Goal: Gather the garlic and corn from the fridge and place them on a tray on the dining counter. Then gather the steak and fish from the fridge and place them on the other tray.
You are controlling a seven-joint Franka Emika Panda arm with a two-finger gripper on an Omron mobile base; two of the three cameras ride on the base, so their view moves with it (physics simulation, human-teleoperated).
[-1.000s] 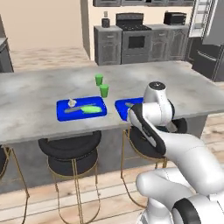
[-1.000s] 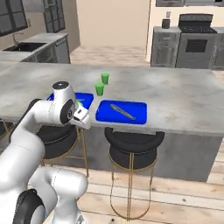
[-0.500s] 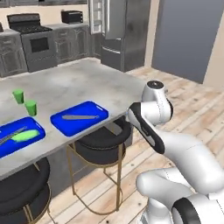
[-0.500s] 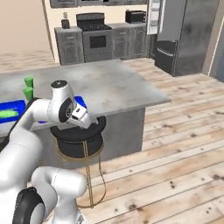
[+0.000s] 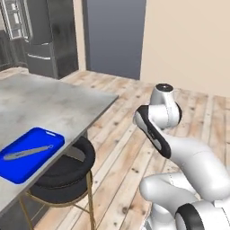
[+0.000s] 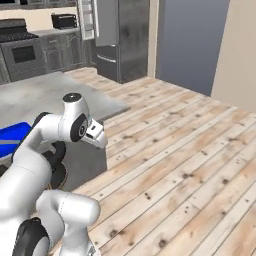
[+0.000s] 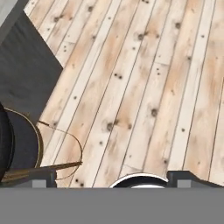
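- Transit is the step in hand: the base is swinging away from the counter point(image 5: 54, 101) toward the fridge point(image 6: 120, 37), probably for the steak.
- Gripper point(image 7: 111, 178) is hanging empty over bare floor, tips spread wide.
- Tray point(image 5: 29, 152), on the counter near its corner, is carrying a grey strip, likely a knife.
- Next: driving up to the fridge.
- Versus a second back, the whole view has swept sideways; cups and the second tray have slid off left.

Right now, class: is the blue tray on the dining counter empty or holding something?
Holding something: the blue tray on the dining counter carries one long grey piece, lying flat inside its rim.
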